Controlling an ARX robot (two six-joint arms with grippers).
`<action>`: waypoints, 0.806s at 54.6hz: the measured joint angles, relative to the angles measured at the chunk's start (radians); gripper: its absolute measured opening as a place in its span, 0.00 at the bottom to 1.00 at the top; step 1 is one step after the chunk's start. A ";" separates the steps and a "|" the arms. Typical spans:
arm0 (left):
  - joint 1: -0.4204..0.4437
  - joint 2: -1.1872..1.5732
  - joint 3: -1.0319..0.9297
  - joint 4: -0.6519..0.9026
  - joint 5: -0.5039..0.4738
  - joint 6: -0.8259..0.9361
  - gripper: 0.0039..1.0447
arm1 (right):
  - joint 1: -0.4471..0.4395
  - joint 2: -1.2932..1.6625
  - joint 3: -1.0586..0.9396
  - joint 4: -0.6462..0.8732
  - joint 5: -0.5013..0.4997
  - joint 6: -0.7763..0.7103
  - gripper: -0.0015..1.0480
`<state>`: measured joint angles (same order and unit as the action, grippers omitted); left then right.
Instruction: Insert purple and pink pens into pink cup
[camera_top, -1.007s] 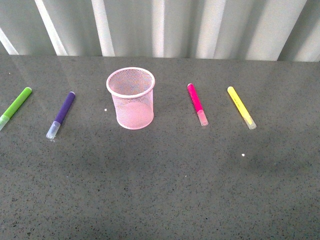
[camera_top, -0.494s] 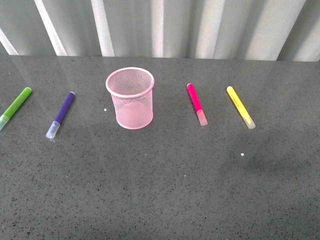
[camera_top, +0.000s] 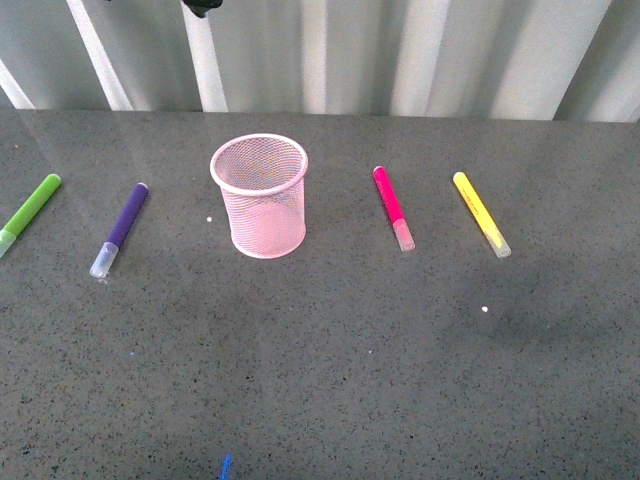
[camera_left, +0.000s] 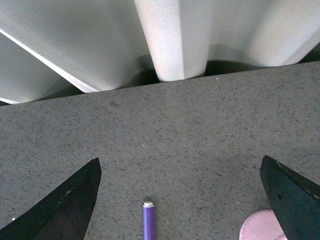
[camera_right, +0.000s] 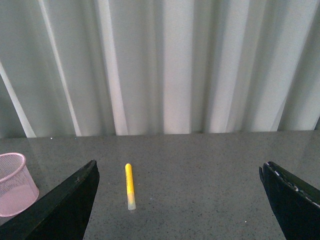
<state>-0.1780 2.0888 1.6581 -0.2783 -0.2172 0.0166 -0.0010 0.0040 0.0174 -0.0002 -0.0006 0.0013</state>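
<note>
The pale pink mesh cup stands upright at the middle of the grey table. The purple pen lies to its left, whitish cap toward me. The magenta-pink pen lies to its right, cap toward me. In the left wrist view my left gripper is open above the table, with the purple pen's end between its fingers and the cup's rim by one finger. In the right wrist view my right gripper is open and empty; the cup shows at the edge.
A green pen lies at the far left and a yellow pen at the right, also in the right wrist view. A pleated white curtain hangs behind the table's far edge. A dark part shows at the front view's top.
A dark part has come into the top of the front view and a small blue mark at its bottom edge. The pens and cup lie as before.
</note>
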 joint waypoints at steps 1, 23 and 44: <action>0.004 0.015 0.023 -0.013 -0.005 0.006 0.94 | 0.000 0.000 0.000 0.000 0.000 0.000 0.93; 0.127 0.056 -0.064 -0.171 -0.060 -0.035 0.94 | 0.000 0.000 0.000 0.000 0.000 0.000 0.93; 0.143 0.071 -0.093 -0.202 -0.022 -0.117 0.94 | 0.000 0.000 0.000 0.000 0.000 0.000 0.93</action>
<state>-0.0345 2.1597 1.5654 -0.4805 -0.2390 -0.1001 -0.0010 0.0040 0.0174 -0.0002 -0.0006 0.0013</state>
